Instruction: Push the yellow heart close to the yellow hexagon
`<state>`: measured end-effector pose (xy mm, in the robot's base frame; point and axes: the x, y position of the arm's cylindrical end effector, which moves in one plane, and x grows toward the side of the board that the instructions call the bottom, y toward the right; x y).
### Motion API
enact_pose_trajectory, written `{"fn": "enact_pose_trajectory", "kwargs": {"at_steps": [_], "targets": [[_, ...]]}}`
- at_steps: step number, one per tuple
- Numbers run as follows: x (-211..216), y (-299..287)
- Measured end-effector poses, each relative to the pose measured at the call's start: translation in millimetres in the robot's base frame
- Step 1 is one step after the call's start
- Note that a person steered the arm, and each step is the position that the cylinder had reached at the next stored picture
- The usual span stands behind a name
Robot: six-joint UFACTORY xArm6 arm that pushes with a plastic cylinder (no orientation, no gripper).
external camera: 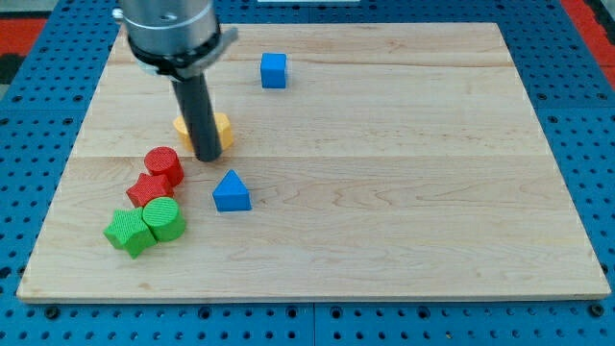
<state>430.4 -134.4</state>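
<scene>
1. Nearest the camera, at the lower left of the frame, sit the green star-shaped block [127, 232] and, touching it on its right, the green cylinder [164, 219].
2. Just above them I see the red star-shaped block [146, 188] and the red cylinder [165, 164], pressed together, left of centre.
3. Moving right, my tip [209, 157] rests on the wooden board [404, 192] just right of the red cylinder. This rig carries no claw, so nothing opens, closes or is held; the rod can only shove.
4. Behind the rod, in the upper left part of the frame, lies a yellow block [221, 129]. The rod hides its middle, so I cannot tell whether it is the heart, the hexagon, or both lying side by side. My tip sits at its lower edge, apparently touching.
5. Right of the tip and lower, the blue triangular block [232, 191] stands apart from everything; the blue cube [274, 70] is near the top edge, further right.
6. Progress, as I judge it: if the yellow mass is both blocks, the heart is already beside the hexagon and little remains. If it is only one, the other is out of sight and I cannot say how much is left.
</scene>
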Motion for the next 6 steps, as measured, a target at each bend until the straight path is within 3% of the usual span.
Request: {"fn": "enact_pose_trajectory", "kwargs": {"at_steps": [2, 3, 5, 6], "targets": [[-77.6, 46.3], [-78.1, 58.7], [-2.9, 27.2], [2.8, -6.2]]}}
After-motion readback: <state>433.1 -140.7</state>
